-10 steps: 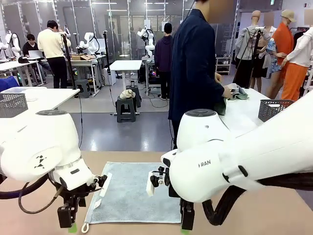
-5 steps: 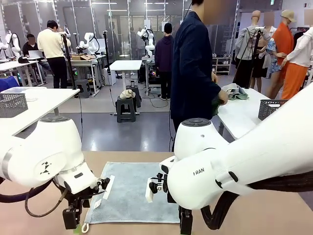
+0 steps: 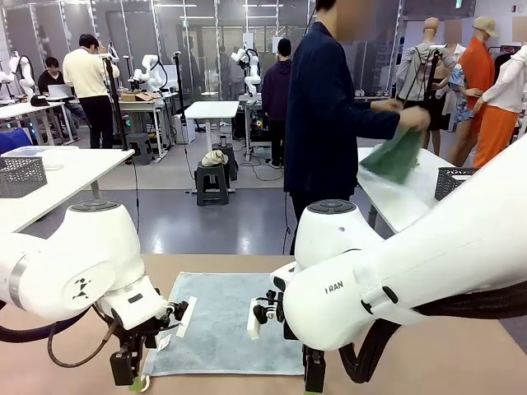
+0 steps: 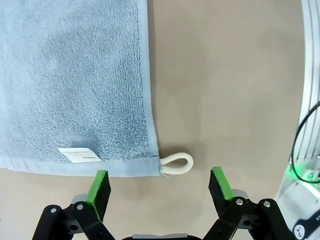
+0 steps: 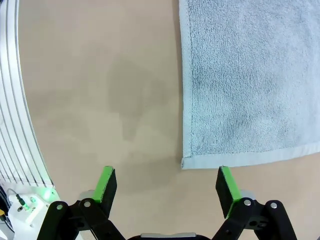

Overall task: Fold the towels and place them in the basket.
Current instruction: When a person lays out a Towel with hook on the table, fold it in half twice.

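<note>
blue-grey towel point(image 3: 222, 325), one, lies flat; green towel point(image 3: 394, 156), one, held by person point(image 3: 325, 115).

this is a robotics lab, set in a large open hall rather than a home or a shop. in the near part, two white robot arms, the left arm point(image 3: 74, 267) and the right arm point(image 3: 395, 280), reach over a tan table point(image 3: 461, 362). beyond it a smooth grey floor point(image 3: 214, 222) runs to plain work tables: a left white table point(image 3: 74, 169), a middle white table point(image 3: 212, 109) farther off and a right white table point(image 3: 403, 202). at the far left a seated person point(image 3: 51, 76) works at a laptop point(image 3: 59, 90). loose cables point(image 3: 265, 173) trail over the floor near a black stool point(image 3: 212, 185). dark-framed glass partitions point(image 3: 198, 41) line the far side.
</note>
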Tool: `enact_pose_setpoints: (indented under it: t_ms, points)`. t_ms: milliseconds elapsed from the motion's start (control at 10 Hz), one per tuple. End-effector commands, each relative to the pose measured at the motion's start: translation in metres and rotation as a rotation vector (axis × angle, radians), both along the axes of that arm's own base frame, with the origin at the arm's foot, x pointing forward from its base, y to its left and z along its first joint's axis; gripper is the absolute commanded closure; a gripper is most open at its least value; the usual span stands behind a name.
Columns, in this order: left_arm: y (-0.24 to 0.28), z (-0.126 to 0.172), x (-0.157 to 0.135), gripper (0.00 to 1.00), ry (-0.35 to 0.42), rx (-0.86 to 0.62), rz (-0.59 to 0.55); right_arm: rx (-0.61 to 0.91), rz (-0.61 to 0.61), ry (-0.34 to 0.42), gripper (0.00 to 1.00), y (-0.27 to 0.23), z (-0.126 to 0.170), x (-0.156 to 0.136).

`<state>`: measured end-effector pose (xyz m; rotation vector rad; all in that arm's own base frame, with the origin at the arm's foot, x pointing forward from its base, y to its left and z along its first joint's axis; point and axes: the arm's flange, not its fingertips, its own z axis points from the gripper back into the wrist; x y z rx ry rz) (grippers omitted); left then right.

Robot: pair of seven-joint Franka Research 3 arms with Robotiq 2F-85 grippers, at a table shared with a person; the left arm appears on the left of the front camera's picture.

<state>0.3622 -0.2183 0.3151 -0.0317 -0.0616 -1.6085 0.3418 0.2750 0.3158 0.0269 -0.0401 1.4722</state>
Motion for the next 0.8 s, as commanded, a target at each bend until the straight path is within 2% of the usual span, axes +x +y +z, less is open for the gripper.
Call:
enact_pose_setpoints:
  t_ms: [0,700]
  points:
    - [0.001,0.002,0.0,0.0,-0.003,-0.002,0.001,0.003,-0.003,0.001,0.0,0.0,0.001,-0.001]
    - [0.002,-0.013,-0.003,0.0,-0.033,0.004,-0.004,0.022,0.019,0.014,0.0,0.001,-0.018,0.015]
